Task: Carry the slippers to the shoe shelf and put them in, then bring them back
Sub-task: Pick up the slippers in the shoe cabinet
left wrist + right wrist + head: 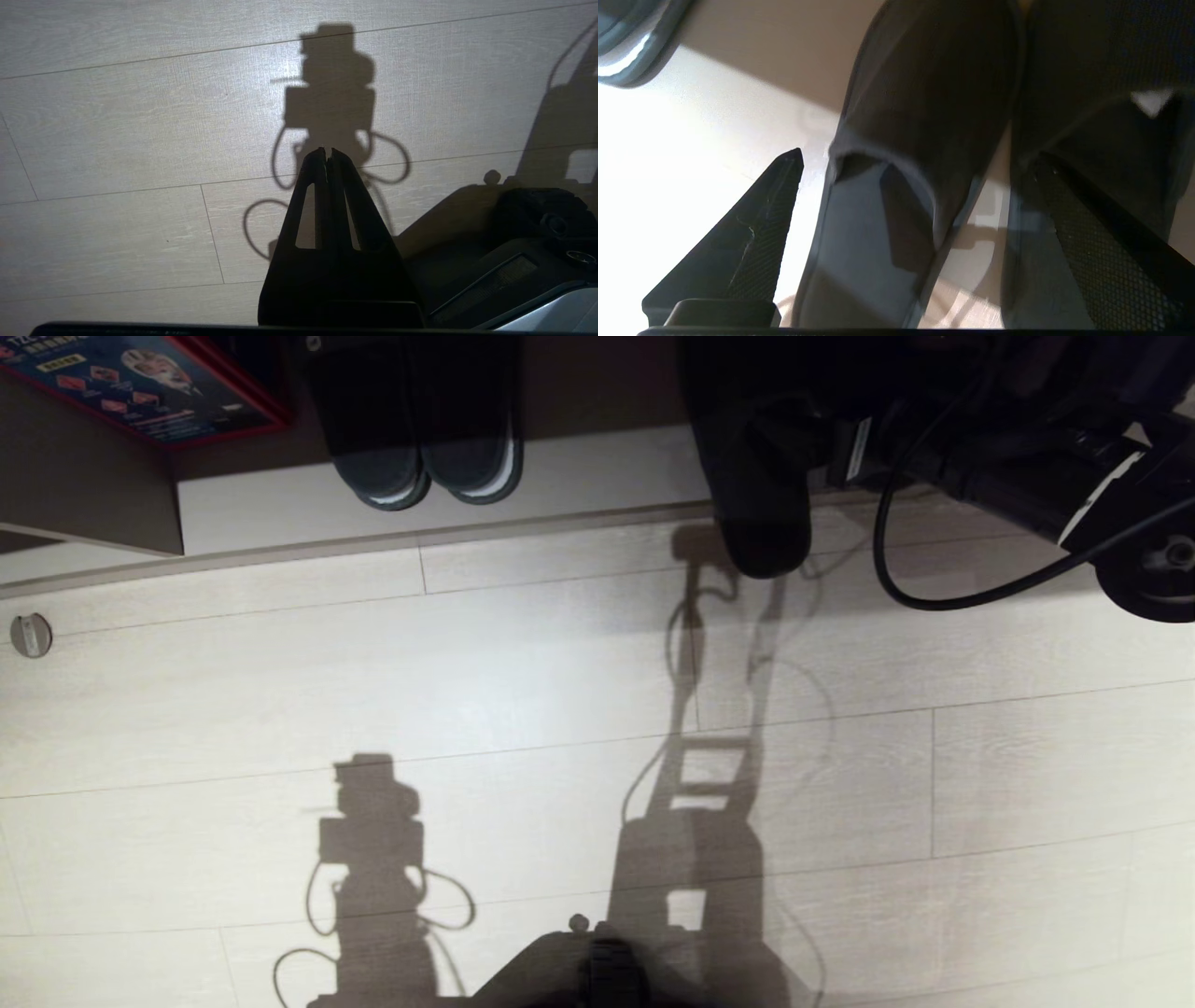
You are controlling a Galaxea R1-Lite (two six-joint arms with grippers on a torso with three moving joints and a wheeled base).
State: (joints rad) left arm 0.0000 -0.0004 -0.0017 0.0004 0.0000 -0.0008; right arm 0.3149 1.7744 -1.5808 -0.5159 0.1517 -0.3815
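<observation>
While the slippers (920, 140) sat side by side, toes in on the low board of the shelf (579, 476) and heels out toward the floor (467, 691), the right end effector (920, 158) had its fingers spread wide around them. One finger (752, 233) stood clear on the outer side of the nearer slipper; the other lay over the open heel of the second, and I could not tell whether it was touching. Nothing was gripped yet. In the head view the arm came in from the upper right as a dark mass with a cable (934, 597) looping below it, and one slipper heel (761, 513) stuck out over the shelf's front edge.

A darker pair (420, 439) with white sole edges stood in the same shelf, well to the left, beside a red-edged box (140, 383). The left end effector (329, 156) hung idle over bare floor, fingers pressed together.

As I judged it, the risk was in the closing. The fabric was soft and backless, so a squeeze might fold the uppers, or catch only one slipper and leave the other behind. A finger landing inside a heel opening could push that slipper deeper. The slack cable might also snag on the shelf's edge as the arm drew away.
</observation>
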